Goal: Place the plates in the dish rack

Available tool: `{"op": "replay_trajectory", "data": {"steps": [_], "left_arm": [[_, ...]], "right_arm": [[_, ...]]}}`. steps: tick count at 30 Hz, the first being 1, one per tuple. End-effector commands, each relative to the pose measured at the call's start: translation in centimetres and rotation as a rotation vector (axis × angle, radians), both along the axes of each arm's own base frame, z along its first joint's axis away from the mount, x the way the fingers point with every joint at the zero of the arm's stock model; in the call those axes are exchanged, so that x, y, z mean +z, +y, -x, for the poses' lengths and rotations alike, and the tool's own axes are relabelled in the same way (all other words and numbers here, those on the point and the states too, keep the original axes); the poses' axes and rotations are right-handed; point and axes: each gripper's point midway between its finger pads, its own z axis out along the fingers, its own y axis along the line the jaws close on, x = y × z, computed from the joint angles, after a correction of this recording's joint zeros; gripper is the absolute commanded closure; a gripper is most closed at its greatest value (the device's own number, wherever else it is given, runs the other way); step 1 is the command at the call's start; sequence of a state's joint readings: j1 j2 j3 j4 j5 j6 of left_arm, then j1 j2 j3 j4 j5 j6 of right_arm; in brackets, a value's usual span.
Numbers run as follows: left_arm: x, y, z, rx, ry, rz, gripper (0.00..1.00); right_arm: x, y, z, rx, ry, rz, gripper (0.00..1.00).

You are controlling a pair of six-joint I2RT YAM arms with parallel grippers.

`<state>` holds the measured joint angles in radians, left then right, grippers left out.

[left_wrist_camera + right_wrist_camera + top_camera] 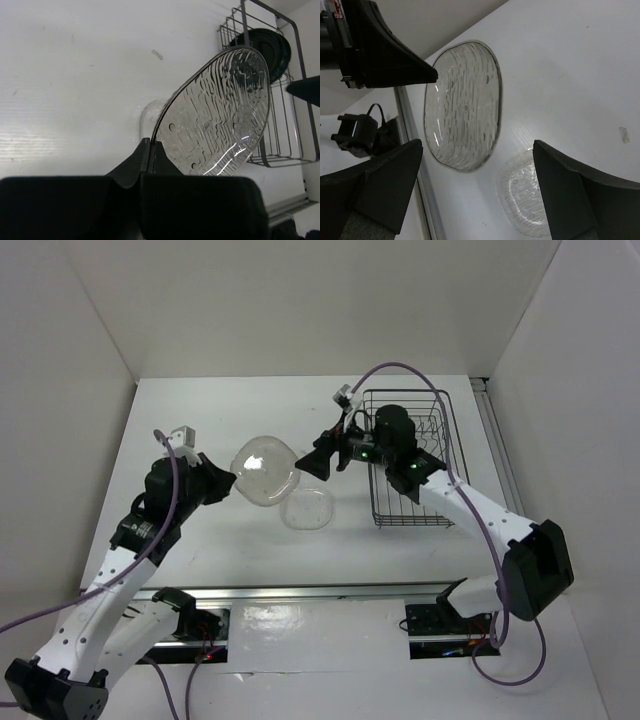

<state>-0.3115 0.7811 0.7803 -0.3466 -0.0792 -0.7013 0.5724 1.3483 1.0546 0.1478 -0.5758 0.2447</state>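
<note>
My left gripper (228, 480) is shut on the rim of a clear glass plate (265, 470) and holds it tilted above the table; the left wrist view shows the pads (145, 150) pinching its edge (220, 115). A second clear glass plate (307, 508) lies flat on the table below it and also shows in the right wrist view (525, 195). My right gripper (314, 462) is open and empty, facing the held plate (462, 105) from the right, a short gap away. The dish rack (440, 430) stands behind it. Dark round plates (267, 47) stand upright in the rack.
White walls enclose the table on three sides. A metal rail (300, 592) runs along the near edge. The right arm (440, 485) lies over the rack and hides part of its inside in the top view.
</note>
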Motion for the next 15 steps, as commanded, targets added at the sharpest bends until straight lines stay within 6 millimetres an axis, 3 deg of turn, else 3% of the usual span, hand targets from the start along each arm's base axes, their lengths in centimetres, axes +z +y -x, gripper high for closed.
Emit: {"op": "replay_trajectory", "data": {"steps": [1, 3, 7, 11, 15], "left_arm": [[1.6, -2.5, -0.1, -0.153, -0.103, 0.019, 1.00], [1.5, -3.1, 0.3, -0.192, -0.133, 0.031, 1.00], [2.9, -4.0, 1.0, -0.255, -0.223, 0.073, 1.00], [2.7, -4.3, 1.2, -0.272, -0.220, 0.078, 1.00], [3.0, -4.2, 1.4, -0.272, -0.240, 0.082, 1.00]], "right_arm": [[3.1, 2.8, 1.5, 0.129, -0.113, -0.052, 0.03], [1.6, 3.8, 1.9, 0.121, -0.082, -0.005, 0.03], [0.6, 4.9, 2.0, 0.101, -0.089, 0.035, 0.04], [-0.5, 5.1, 2.0, 0.092, -0.068, 0.056, 0.13], [-1.2, 5.0, 1.3, 0.059, -0.065, 0.077, 0.13]]}}
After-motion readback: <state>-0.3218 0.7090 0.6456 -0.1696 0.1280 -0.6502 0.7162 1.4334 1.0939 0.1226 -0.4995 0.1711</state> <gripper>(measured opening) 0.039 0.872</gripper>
